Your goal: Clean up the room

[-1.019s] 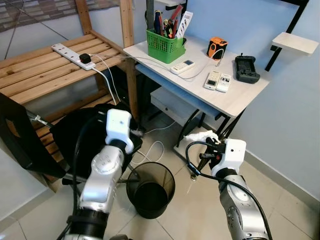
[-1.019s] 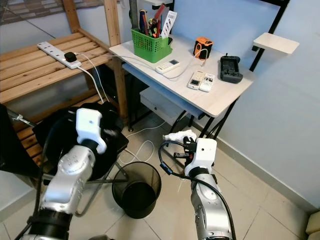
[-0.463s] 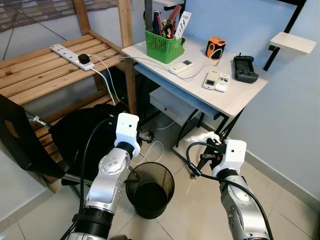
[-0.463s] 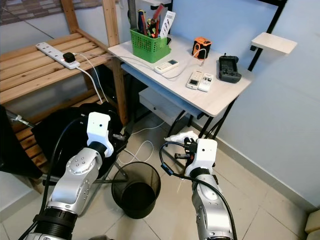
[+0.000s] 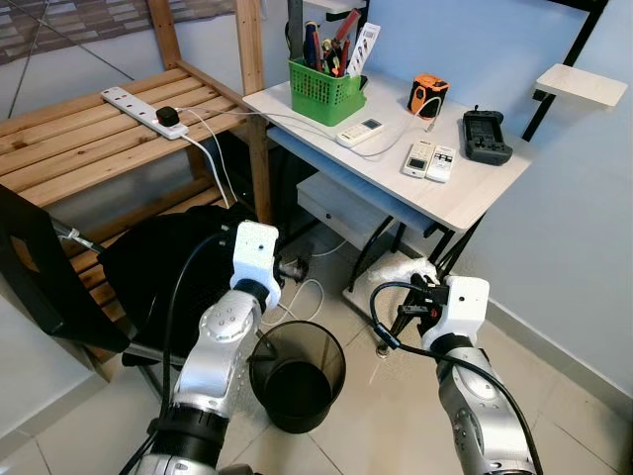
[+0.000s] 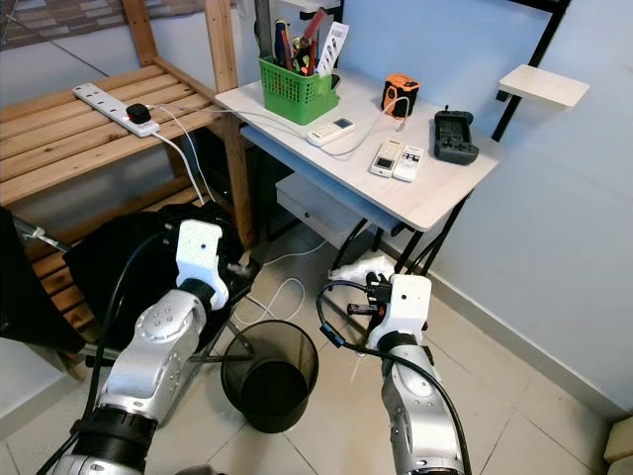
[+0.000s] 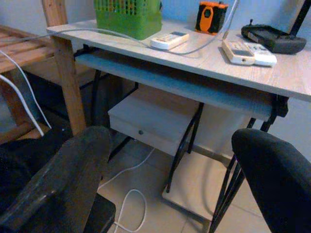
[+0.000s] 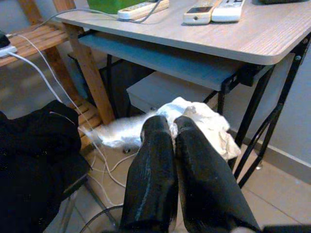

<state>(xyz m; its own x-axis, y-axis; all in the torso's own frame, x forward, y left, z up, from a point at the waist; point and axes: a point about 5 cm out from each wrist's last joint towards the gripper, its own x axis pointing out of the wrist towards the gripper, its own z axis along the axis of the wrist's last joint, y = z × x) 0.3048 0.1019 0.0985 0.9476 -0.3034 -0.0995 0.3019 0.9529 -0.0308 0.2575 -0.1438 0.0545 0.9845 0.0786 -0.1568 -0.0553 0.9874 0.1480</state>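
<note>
Swinging inward over the last second, the left arm has carried the left gripper [image 5: 289, 265] from above the black bag [image 5: 158, 259] to a spot just past the bag's edge, over the white cable [image 5: 309, 293] on the floor; the right gripper [image 8: 171, 130] has stayed put. At far left, a wooden slatted bench [image 5: 69, 139] carries a white power strip [image 5: 136, 104]. The left gripper's 2 black fingers [image 7: 58, 177] stand wide apart with nothing between them, pointing at the grey drawer unit [image 7: 155, 121] under the desk [image 6: 435, 193]. Below and between the 2 arms sits a black mesh wastebasket [image 5: 298, 374] on bare floor tile, near the bag. The right gripper is pressed closed on a crumpled white tissue [image 8: 194, 121] (the wad bulges past the fingertips), held beside the desk's black leg [image 8: 255, 114] and to the right of the wastebasket, not over its rim. Open tile lies between basket and right arm. On the desk: a green basket [image 5: 326, 89], 3 remotes [image 5: 431, 158] and an orange tape measure [image 5: 429, 94].
</note>
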